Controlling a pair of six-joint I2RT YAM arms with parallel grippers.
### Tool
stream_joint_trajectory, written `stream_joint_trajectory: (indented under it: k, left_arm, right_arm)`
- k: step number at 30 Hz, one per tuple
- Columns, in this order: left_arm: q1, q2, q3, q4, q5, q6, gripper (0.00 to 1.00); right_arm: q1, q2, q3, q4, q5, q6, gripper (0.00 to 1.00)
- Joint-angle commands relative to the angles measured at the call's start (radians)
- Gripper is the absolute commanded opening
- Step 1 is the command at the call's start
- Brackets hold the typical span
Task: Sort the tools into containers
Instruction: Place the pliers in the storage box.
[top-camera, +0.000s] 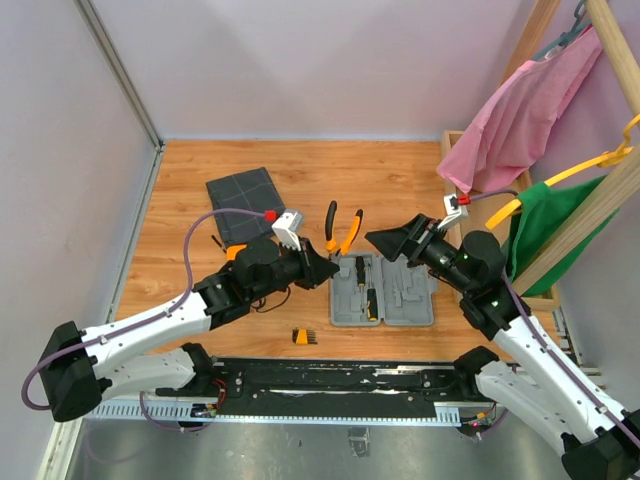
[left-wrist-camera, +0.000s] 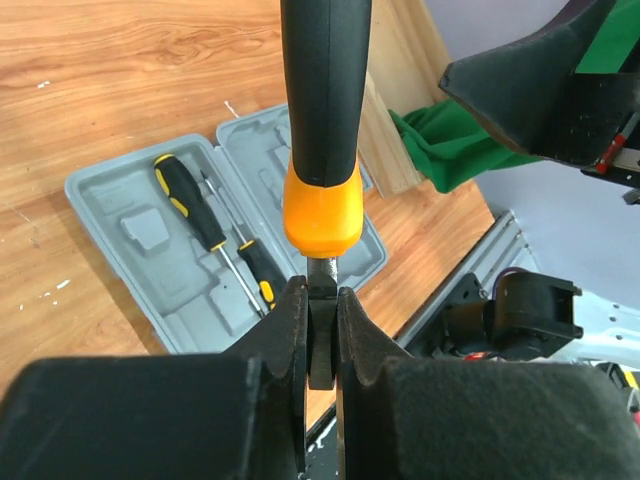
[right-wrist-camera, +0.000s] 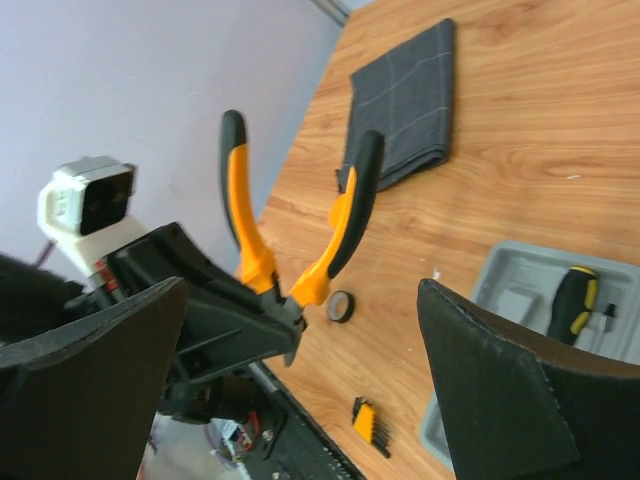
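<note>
Partly hidden pliers (left-wrist-camera: 320, 215) in left claw (left-wrist-camera: 320, 305)

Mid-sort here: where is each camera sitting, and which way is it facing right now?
Top external: above and behind the bases, looking down at the table; both arms, the left gripper and the right gripper show.
Left wrist: on the left arm, looking along its shut fingers at the pliers they clamp, grey case below.
Right wrist: on the right arm, facing the left gripper between its own open fingers, pouch beyond.
Shared: both wrist views show the pliers and grey case.
</note>
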Motion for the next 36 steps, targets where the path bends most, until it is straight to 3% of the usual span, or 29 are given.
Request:
stream_joint_trajectory:
  k: [1, 6, 13, 32, 36]
  left_arm:
    - [-0.051, 0.016, 0.085, -0.019, -0.116, 0.056, 0.01]
    - [-0.082, 0.05, 0.107, -0.01, -0.134, 0.054, 0.01]
    - [-0.098, 0.069, 0.122, 0.002, -0.146, 0.053, 0.0]
    - [-0.159, 0.069, 0.112, 0.042, -0.141, 0.055, 0.01]
    - [-0.167, 0.073, 0.105, 0.041, -0.143, 0.055, 0.0]
  right_arm:
    - [0.073, 0.032, 0.077, -0.136, 0.122, -0.12, 0.98]
    - [0.216, 0.084, 0.117, -0.107, 0.235, -0.137, 0.99]
    - [0.326, 0.165, 0.142, -0.097, 0.335, -0.114, 0.98]
    - [0.34, 0.293, 0.178, -0.058, 0.428, -0.013, 1.0]
    - [0.34, 0.297, 0.178, -0.045, 0.44, -0.013, 0.91]
